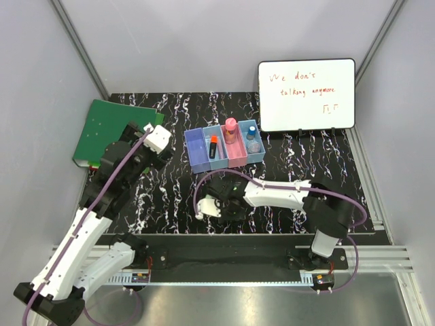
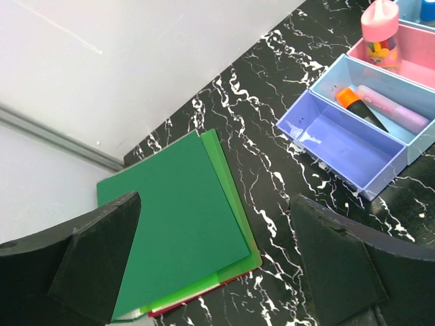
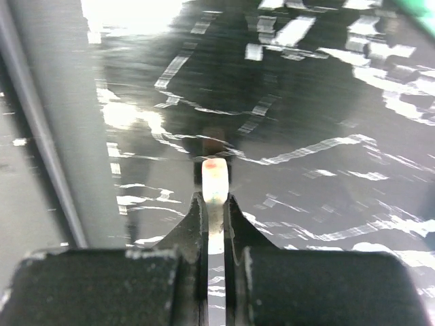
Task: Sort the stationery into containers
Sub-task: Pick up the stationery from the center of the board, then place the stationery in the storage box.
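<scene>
Black marbled bench (image 1: 170,197), four joined plastic bins (image 1: 196,146): one blue, two light blue, one pink. Left pincer (image 2: 216,204) gapes wide, empty; right pincer (image 3: 215,200) clamps one small pale red-tipped stick (image 3: 214,178) before them.

2 arms (image 1: 75,248) white-black, purple cables (image 1: 102,197); gripper fingers (image 2: 95,265) black, possibly rubber.

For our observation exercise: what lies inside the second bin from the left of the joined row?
The light blue rectangular plastic bin holds an orange-capped black marker and a pale pink highlighter, lying side by side. The bin's floor under them is hidden.
</scene>
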`<state>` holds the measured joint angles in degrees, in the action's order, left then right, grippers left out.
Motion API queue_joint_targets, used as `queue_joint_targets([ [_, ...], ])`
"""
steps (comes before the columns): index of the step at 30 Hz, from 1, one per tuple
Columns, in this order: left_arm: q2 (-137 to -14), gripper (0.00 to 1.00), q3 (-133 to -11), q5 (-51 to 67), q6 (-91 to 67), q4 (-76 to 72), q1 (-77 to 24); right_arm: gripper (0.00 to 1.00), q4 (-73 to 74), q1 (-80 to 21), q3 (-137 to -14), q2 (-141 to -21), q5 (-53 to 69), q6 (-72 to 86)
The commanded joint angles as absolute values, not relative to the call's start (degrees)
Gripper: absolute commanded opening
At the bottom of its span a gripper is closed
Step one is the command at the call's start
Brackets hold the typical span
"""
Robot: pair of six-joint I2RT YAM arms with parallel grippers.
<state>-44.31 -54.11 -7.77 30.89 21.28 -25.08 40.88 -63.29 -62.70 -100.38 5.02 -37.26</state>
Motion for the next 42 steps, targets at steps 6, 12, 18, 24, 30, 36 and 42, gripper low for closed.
queue_joint_targets([
  [6,-43.1,0.99,-51.0,-17.1,26.0,15.7,-25.2,0.00,35.4,-59.7,-70.8,-95.5,-5.5,-32.9],
  [12,-42.3,0.99,-50.8,-20.3,24.3,15.0,-25.2,0.00,34.9,-55.2,-78.8,-98.6,-6.9,-29.3],
  [18,-41.7,0.99,-50.5,-22.0,23.2,14.9,-25.1,0.00,34.0,-53.0,-86.3,-102.3,-7.4,-26.9],
  [24,-41.3,0.99,-50.5,-22.3,22.2,14.7,-25.1,0.00,33.0,-52.3,-94.2,-106.9,-6.9,-23.9],
  [30,-41.0,0.99,-50.8,-22.1,22.6,14.7,-25.1,0.00,32.5,-51.6,-100.3,-111.4,-6.3,-20.5],
  [36,-39.7,0.99,-50.3,-20.8,23.2,14.7,-25.1,0.00,31.6,-50.5,-106.1,-116.5,-6.1,-18.5],
  [42,-39.6,0.99,-50.5,-20.6,23.7,14.5,-25.1,0.00,30.8,-50.0,-108.5,-121.7,-5.3,-18.3],
])
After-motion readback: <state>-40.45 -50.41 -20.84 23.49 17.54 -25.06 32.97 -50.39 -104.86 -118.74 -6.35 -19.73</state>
